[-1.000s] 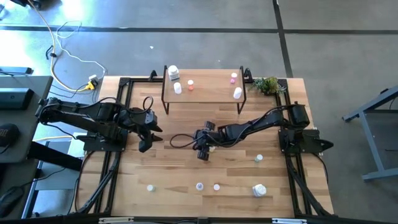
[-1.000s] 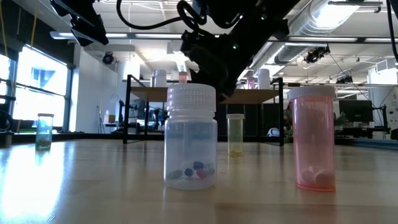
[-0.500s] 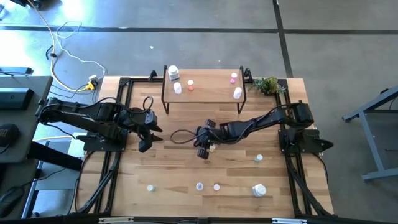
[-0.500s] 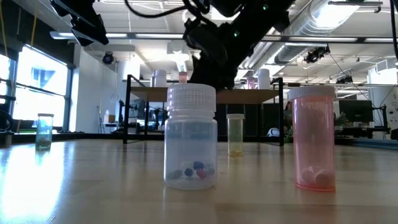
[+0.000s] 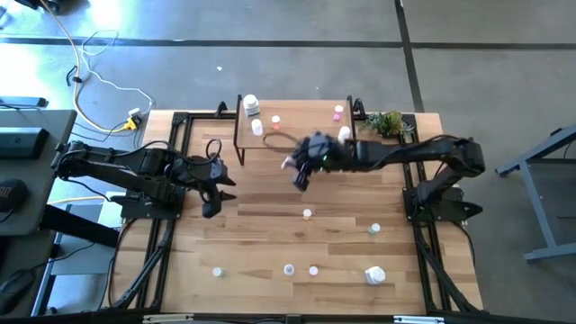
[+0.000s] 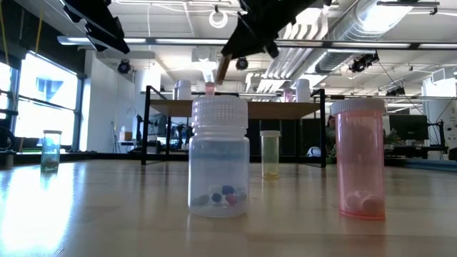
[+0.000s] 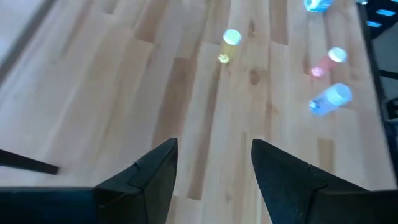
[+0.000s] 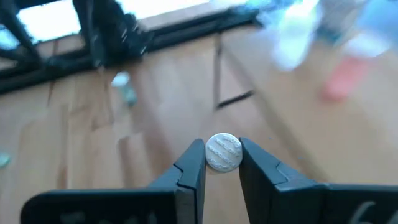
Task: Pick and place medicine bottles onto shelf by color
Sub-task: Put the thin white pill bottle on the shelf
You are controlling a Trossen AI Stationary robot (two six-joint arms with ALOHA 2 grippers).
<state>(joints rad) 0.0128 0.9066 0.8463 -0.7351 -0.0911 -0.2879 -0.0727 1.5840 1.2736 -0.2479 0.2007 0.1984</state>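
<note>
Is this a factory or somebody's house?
Probably a robot lab or workshop, not a house: bare concrete floor, silver ceiling ducts, and two dark robot arms bolted to a wood-plank table. The right hand holds a small white-capped bottle.

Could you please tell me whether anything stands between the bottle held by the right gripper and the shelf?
Nothing visible does. The right gripper, jaws shut on a small white-capped bottle, hovers at the front edge of the low light-wood shelf; bottles already there sit further back and to the sides.
</note>
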